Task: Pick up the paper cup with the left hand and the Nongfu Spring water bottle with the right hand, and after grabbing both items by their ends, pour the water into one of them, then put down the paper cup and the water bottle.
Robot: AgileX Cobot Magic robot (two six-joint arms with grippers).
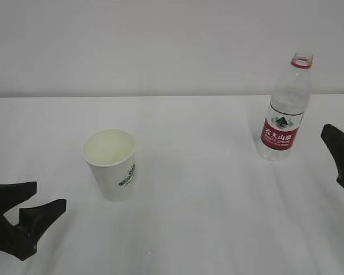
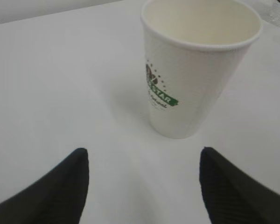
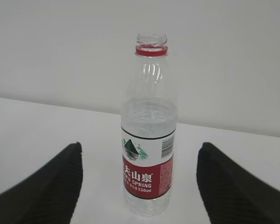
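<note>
A plain white table [image 1: 206, 229] runs back to a pale wall. A paper cup [image 1: 112, 164] stands upright on it at near left, open and showing a cream inside. A water bottle [image 1: 285, 112] stands upright at far right, uncapped, well apart from the cup.

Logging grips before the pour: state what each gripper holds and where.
Nothing is held. The left gripper stands open short of the paper cup; the right gripper stands open short of the water bottle.
</note>
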